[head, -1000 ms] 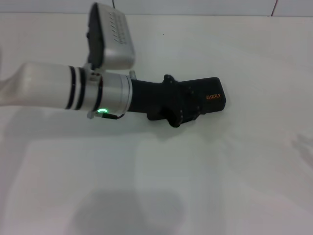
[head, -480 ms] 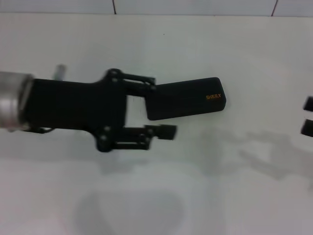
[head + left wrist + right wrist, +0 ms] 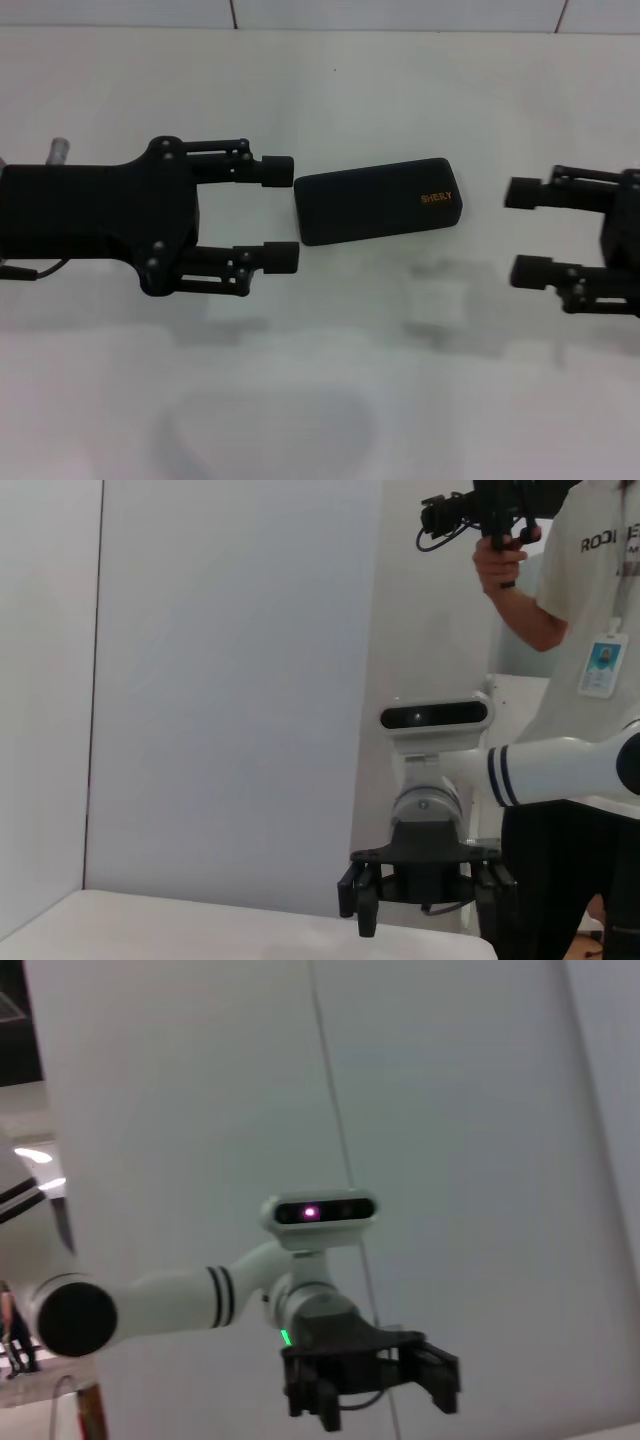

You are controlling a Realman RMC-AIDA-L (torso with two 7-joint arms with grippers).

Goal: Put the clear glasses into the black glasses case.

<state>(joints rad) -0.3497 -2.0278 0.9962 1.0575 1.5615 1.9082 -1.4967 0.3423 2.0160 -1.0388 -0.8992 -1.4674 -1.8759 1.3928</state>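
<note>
Your black glasses case (image 3: 378, 201) lies closed on the white table (image 3: 330, 90), midway between the two grippers, orange lettering on its lid. The left gripper (image 3: 281, 215) is held high above the table, left of the case, fingers spread wide, gripping nothing. The right gripper (image 3: 528, 232) faces it from the other side, well apart from the case, also spread and empty. You won't find the clear glasses in any view.

One black glasses case (image 3: 378, 200) lies on the worktop (image 3: 330, 380), with two grippers, left (image 3: 283, 214) and right (image 3: 528, 231).
</note>
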